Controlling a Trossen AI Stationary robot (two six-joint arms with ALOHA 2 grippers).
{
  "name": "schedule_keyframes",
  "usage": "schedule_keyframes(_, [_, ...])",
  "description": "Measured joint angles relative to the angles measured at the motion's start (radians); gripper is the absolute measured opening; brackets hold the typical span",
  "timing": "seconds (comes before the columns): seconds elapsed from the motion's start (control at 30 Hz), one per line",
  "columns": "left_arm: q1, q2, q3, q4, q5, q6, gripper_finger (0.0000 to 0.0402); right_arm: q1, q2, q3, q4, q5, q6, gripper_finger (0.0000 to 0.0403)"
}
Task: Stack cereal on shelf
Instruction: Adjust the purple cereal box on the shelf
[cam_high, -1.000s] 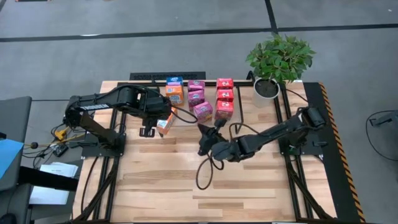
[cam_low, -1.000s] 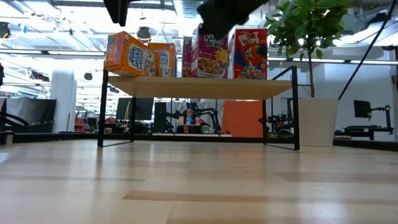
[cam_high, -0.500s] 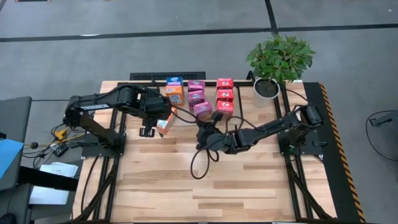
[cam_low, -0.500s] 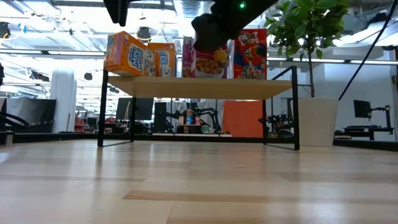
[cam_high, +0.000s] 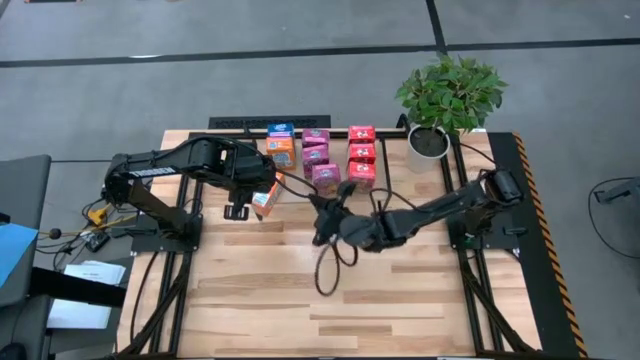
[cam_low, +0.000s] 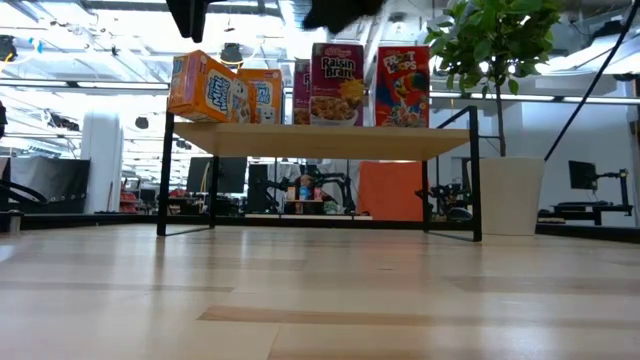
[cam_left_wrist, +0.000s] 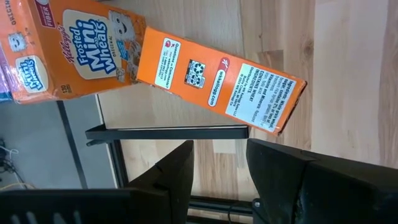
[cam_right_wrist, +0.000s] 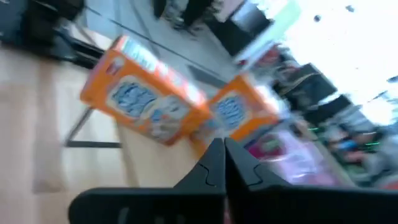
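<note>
Tilted box: an orange box (cam_high: 265, 199) sits at the shelf's left front corner, leaning askew against the upright orange box (cam_low: 259, 96) behind it; in the low view it tips to one side.
Long axis: in the left wrist view it runs slantwise (cam_left_wrist: 217, 79), crossing the line between the fingers, not square to the other boxes.
Left jaws (cam_high: 237, 211): just beside the tilted box, over the shelf's left edge, parted and empty; the box lies just ahead of the fingers (cam_left_wrist: 273, 158), apart from them.
Right jaws (cam_high: 321, 238): clenched, holding nothing, over the bench in front of the shelf, pointed toward the orange boxes.
Nearer arm: the left, by my reading; straightening should fall to it.
Shelf (cam_low: 320, 141): carries all nine boxes in three columns, orange left, pink (cam_high: 326, 176) middle, red (cam_high: 361, 172) right.
Plant (cam_high: 448, 95): beside the shelf's right end.
</note>
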Motion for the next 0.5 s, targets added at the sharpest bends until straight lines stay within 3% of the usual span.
schedule_keyframes(0.1, [0.0, 0.0, 0.0, 0.0, 0.0, 0.004, 0.0139, 0.04, -0.015, 0.059, -0.02, 0.152, -0.137, 0.0019])
schedule_keyframes(0.27, [0.0, 0.0, 0.0, 0.0, 0.0, 0.001, 0.0139, 0.028, -0.024, 0.085, -0.054, 0.303, -0.253, 0.0007])
schedule_keyframes(0.5, [0.0, 0.0, 0.0, 0.0, 0.006, -0.012, 0.0139, -0.012, -0.027, 0.085, -0.245, 0.348, -0.074, 0.0017])
